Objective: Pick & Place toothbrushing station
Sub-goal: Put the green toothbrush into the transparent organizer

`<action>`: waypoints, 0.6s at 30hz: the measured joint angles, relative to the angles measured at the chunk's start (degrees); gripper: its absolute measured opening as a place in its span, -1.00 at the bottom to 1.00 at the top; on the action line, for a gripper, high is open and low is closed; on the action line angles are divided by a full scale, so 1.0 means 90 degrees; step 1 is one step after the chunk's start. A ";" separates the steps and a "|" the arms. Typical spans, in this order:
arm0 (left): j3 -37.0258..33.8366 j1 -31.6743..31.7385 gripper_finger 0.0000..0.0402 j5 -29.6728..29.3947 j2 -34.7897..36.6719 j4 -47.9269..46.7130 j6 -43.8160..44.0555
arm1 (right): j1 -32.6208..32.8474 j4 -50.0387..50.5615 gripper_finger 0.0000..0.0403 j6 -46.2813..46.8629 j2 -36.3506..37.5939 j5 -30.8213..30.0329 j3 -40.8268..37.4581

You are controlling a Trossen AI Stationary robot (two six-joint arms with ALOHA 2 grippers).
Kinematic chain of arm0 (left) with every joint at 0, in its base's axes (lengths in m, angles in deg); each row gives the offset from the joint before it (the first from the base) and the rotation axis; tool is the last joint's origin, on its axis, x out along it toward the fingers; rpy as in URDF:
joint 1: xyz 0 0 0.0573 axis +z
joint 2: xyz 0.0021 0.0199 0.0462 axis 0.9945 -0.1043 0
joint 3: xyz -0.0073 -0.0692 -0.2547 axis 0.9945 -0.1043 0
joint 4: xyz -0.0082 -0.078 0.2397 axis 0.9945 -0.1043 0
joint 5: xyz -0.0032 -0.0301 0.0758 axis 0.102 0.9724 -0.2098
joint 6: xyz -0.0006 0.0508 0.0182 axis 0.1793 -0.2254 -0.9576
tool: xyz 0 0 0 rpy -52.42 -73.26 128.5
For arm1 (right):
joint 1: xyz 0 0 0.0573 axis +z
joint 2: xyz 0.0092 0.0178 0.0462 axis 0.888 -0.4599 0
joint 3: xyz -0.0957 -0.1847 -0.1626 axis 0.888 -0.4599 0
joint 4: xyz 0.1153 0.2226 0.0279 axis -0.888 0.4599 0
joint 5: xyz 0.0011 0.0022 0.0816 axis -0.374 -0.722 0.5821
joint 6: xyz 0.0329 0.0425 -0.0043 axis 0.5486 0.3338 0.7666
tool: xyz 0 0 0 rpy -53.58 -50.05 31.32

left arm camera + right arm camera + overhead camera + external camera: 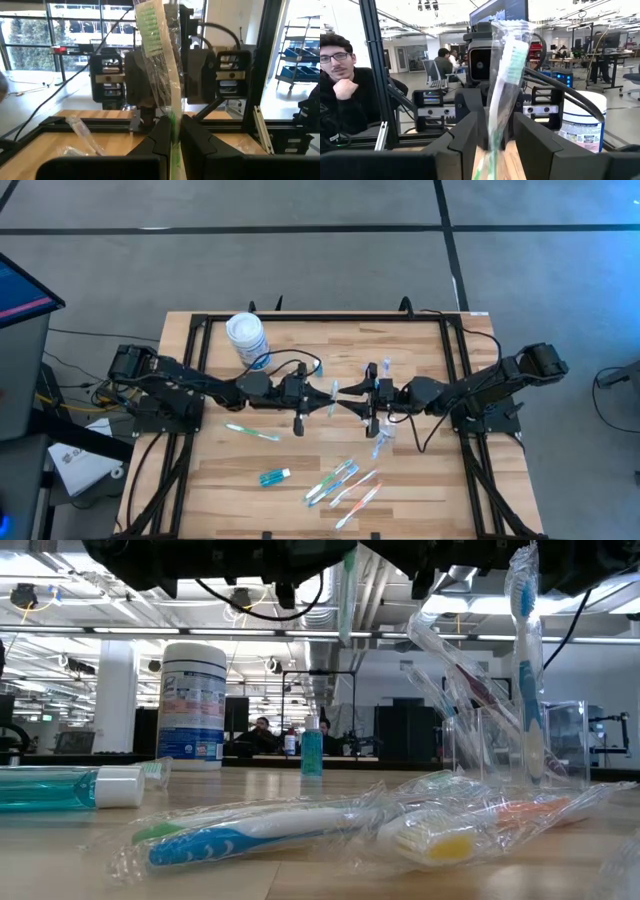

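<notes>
Above the table's [420, 470] middle the two grippers meet tip to tip; the left gripper [172, 137] pinches a green-bristled toothbrush [161, 60] in clear, crinkled wrap, standing upright; the right gripper [492, 145] is part open at the same brush, touching or not I cannot tell; the cup [520, 745] holds several other brushes; more wrapped brushes [345, 482] lie near the front edge.
</notes>
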 joint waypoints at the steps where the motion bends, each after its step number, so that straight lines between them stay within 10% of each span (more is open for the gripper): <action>1: 0.0005 0.0000 -0.94 -0.0001 -0.0009 -0.0057 -0.0028 | 0.0000 -0.0002 -0.41 -0.0002 0.0000 0.0000 0.0000; 18: 0.0447 0.0022 -0.94 0.0040 -0.0478 -0.0026 -0.0165 | -0.0005 0.0017 -0.56 -0.0075 0.0002 -0.0006 0.0000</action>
